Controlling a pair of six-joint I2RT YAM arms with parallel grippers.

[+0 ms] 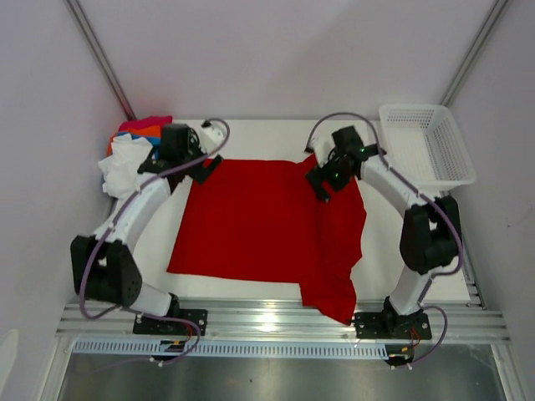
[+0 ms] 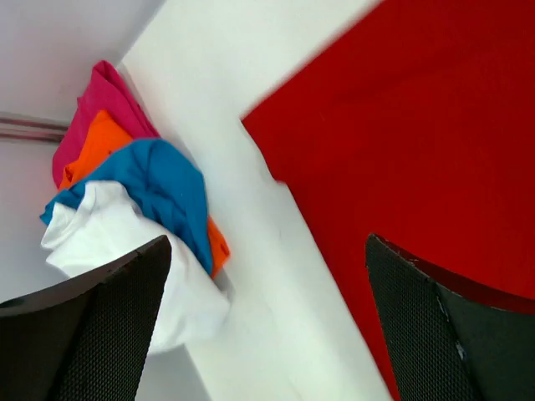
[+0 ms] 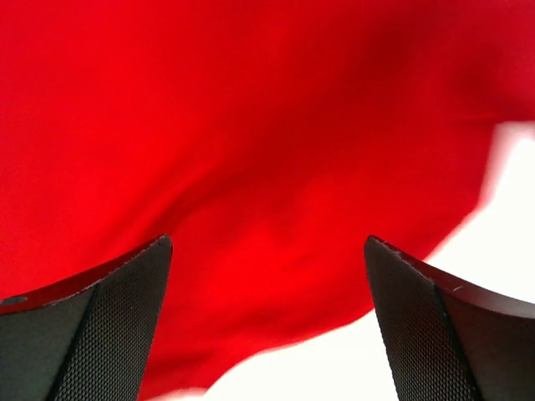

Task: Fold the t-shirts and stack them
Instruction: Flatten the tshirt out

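A large red t-shirt [image 1: 259, 221] lies spread on the white table, its right part rumpled and hanging over the front edge. A pile of white, blue, orange and pink t-shirts [image 1: 132, 149] sits at the back left; it also shows in the left wrist view [image 2: 142, 200]. My left gripper [image 1: 203, 167] is open and empty at the red shirt's back left corner [image 2: 401, 150], over bare table. My right gripper [image 1: 320, 182] is open and empty above the red shirt's back right part [image 3: 251, 150].
A white plastic mesh basket [image 1: 425, 142] stands at the back right. The table [image 1: 251, 134] is bordered by a metal rail [image 1: 276, 322] in front and light walls on the sides and back.
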